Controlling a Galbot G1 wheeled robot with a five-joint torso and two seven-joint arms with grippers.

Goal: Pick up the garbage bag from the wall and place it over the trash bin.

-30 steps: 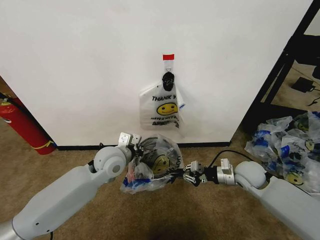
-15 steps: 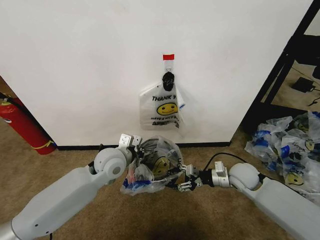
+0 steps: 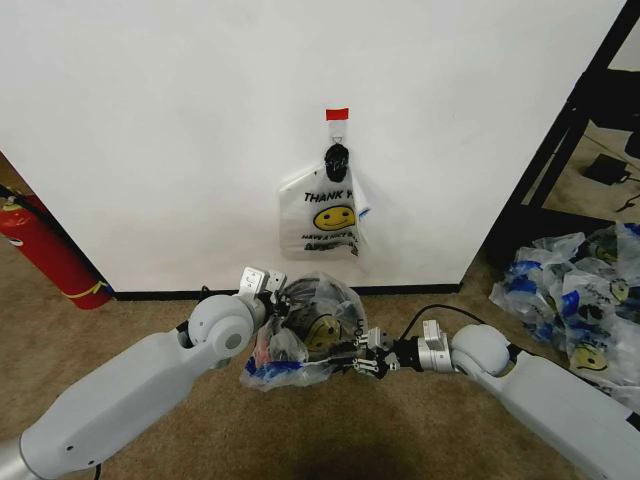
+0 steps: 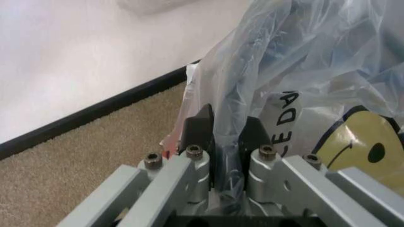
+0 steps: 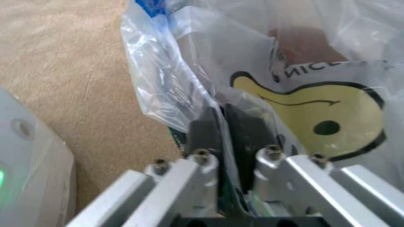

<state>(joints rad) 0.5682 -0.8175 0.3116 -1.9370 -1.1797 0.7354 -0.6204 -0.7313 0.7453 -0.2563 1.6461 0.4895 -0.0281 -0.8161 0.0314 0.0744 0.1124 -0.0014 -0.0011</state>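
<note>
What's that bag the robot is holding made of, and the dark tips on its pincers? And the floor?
The garbage bag looks like thin, glossy, see-through plastic: it crinkles and catches glare. The dark fingertips of the left pincer look like matte black rubber or plastic, though I can't be sure; their links look like brushed metal with bolts. The right pincer looks alike. The floor seems to be short-pile tan carpet.

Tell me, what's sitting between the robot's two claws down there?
The garbage bag, stretched between the left gripper and right gripper, each pinching its plastic, draped over the trash bin; the head view shows it.

Tan carpet [image 3: 130,320], red fire extinguisher [image 3: 45,252], black frame [image 3: 560,140], perhaps shelving.
</note>
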